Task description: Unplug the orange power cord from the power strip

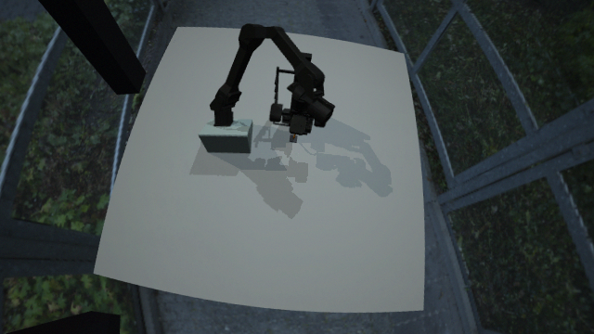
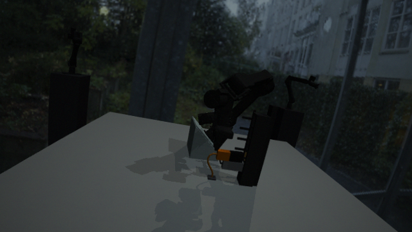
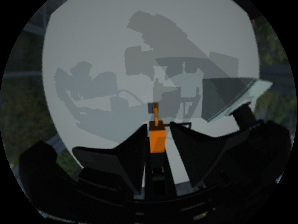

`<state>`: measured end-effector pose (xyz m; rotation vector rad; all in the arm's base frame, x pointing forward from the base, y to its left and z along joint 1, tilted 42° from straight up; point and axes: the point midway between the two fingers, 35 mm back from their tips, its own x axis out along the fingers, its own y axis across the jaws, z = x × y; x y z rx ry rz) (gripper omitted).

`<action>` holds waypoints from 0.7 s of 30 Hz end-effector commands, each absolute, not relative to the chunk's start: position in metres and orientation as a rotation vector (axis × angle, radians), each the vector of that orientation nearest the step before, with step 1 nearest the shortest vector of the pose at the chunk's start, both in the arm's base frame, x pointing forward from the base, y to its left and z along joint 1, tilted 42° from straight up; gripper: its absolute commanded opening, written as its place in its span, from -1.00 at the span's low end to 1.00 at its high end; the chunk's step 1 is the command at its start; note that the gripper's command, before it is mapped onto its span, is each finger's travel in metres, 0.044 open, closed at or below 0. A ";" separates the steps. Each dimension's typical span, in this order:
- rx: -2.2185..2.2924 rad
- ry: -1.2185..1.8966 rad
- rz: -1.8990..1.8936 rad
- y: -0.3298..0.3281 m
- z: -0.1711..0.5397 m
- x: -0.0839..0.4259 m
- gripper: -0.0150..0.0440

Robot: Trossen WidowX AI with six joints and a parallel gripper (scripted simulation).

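The orange plug has a black front part that faces the tall dark power strip. A little yellow shows between that part and the strip in the exterior view; whether the prongs are still in is too dark to tell. The orange cord curves down to a small grey block on the table. My gripper is slightly open, one finger on each side of the plug, with narrow gaps in the wrist view. In the exterior view its tips are at the plug's upper rear end.
The pale green base block carries the arm beside the plug. Several thin pegs stick out from the strip above the plug. A grey block sits below the plug. Dark pedestals with small arms stand beyond the table.
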<state>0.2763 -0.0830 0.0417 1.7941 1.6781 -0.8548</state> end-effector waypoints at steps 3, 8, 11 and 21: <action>1.811 1.669 -0.871 -0.086 0.046 0.276 0.05; 1.816 1.664 -0.877 -0.088 0.048 0.276 0.05; 1.816 1.664 -0.877 -0.086 0.050 0.276 0.05; 1.816 1.664 -0.877 -0.074 0.060 0.278 0.05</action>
